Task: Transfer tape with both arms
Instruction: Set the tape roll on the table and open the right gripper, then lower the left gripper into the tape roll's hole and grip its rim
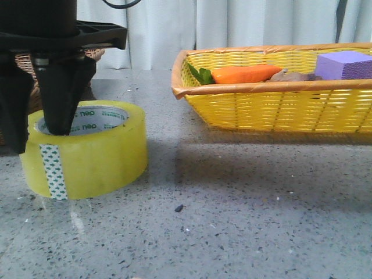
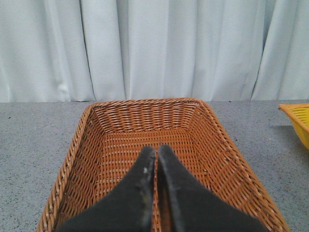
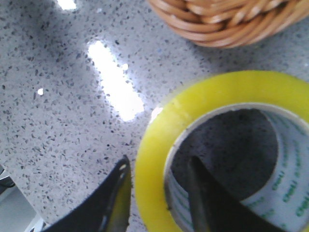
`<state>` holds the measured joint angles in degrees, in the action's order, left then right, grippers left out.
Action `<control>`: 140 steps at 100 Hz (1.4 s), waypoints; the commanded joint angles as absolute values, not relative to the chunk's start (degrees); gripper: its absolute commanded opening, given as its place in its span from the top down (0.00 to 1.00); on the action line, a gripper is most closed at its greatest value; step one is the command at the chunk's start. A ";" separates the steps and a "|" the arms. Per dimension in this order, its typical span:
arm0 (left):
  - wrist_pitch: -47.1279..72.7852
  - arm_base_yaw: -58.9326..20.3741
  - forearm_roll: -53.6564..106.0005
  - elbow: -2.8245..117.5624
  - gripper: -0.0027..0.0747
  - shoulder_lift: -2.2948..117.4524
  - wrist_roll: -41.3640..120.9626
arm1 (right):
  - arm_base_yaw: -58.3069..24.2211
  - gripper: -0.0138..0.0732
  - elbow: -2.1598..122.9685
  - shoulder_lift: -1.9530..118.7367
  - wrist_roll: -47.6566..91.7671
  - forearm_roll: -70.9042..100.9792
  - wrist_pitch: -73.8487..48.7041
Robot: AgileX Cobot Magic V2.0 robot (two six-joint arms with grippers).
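Your right gripper (image 3: 157, 193) straddles the wall of the tape (image 1: 87, 151) at near left, jaws parted, not yet pinching. Next, close and lift. Your left gripper (image 2: 155, 157) is closed, empty, over the brown basket (image 2: 217, 140).

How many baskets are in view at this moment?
2. A yellow basket sits on the table to the right of the tape; a brown wicker basket lies under the left gripper, its fingers together.

You have one tape roll (image 1: 87, 151), two baskets, yellow (image 1: 279, 99) and brown (image 2: 159, 140), one carrot (image 1: 244, 74), one purple block (image 1: 346, 65), and two grippers (image 3: 157, 181) (image 2: 155, 154).
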<state>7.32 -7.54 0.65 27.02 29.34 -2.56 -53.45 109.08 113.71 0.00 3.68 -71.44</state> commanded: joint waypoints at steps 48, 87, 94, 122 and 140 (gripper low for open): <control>4.34 -17.38 1.29 31.48 0.46 32.54 -3.06 | -46.00 0.78 110.84 86.08 0.49 -4.93 -69.48; 25.40 -36.07 1.29 49.97 0.46 51.35 -1.77 | -44.70 0.92 110.73 73.90 0.49 -12.50 -64.80; 30.37 -39.07 1.29 53.85 0.46 56.04 -1.77 | -44.70 0.92 110.73 72.02 0.49 -12.75 -63.02; 43.21 -45.74 5.57 64.59 0.47 72.25 -1.41 | -44.70 0.92 110.73 66.51 0.49 -14.16 -59.53; 47.42 -45.87 7.96 66.27 0.47 79.59 -1.41 | -44.70 0.92 110.73 65.57 0.49 -14.16 -61.54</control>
